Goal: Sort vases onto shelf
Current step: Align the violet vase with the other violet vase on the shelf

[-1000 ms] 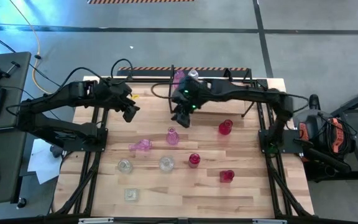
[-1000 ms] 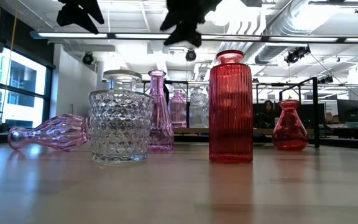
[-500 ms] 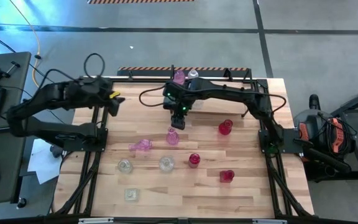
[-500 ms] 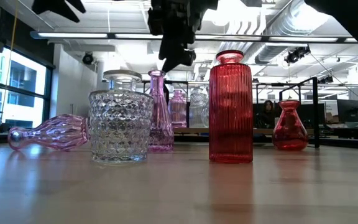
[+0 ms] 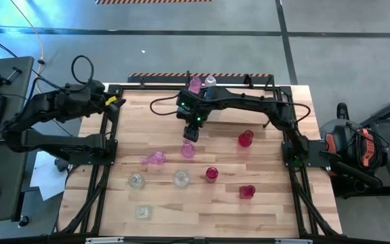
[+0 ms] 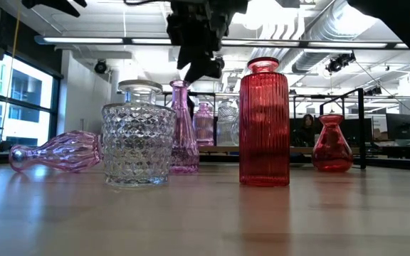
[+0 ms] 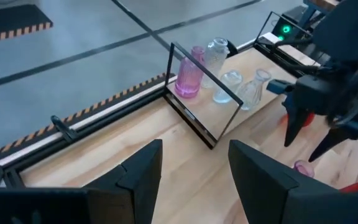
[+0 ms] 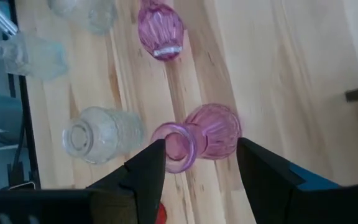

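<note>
Left gripper [image 5: 114, 103] farther toward table edge [image 5: 93, 122]

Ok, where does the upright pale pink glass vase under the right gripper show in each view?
High view: pale pink vase, table centre.
Low view: left of centre, behind the clear cut-glass jar.
Left wrist view: only its rim, lower right.
Right wrist view: centre.
Shared landmark: the open right gripper over it.

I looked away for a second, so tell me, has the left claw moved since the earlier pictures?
Yes. In the high view the left claw has pulled back from over the table toward the table's left edge, away from the shelf, and stands open.
</note>
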Available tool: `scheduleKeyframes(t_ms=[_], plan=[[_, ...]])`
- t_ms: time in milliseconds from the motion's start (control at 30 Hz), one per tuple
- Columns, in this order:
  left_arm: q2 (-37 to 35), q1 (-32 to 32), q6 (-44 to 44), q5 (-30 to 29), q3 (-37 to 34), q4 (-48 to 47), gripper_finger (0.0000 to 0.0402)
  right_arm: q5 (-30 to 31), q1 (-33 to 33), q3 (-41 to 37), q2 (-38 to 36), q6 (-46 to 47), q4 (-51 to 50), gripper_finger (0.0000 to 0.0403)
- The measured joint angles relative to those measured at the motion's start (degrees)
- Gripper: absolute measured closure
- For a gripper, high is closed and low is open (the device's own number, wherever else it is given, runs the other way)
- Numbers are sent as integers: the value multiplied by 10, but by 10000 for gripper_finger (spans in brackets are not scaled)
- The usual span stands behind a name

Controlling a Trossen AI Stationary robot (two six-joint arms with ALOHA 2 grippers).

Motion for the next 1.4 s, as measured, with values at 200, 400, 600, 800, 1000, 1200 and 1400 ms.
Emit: scheduleKeyframes(t_ms=[200, 400, 600, 800, 1000, 1200, 1400], plan=[[-8, 0, 14, 1, 0, 0, 225, 0, 13, -1, 13, 23, 11, 222], [-13, 0, 24, 5, 0, -1, 225, 20, 22, -1, 14, 38, 3, 222], [-17, 0, 29, 18, 0, -2, 225, 53, 22, -1, 14, 50, -4, 222], [-22, 0, 35, 31, 0, -2, 225, 55, 22, -1, 14, 58, -8, 252], [-25, 0, 35, 39, 0, -3, 225, 51, 24, -1, 14, 66, -9, 289], [-29, 0, 35, 40, 0, -3, 225, 48, 31, -1, 14, 69, -9, 297], [-30, 0, 39, 40, 0, -2, 225, 50, 35, 0, 21, 69, -10, 297]])
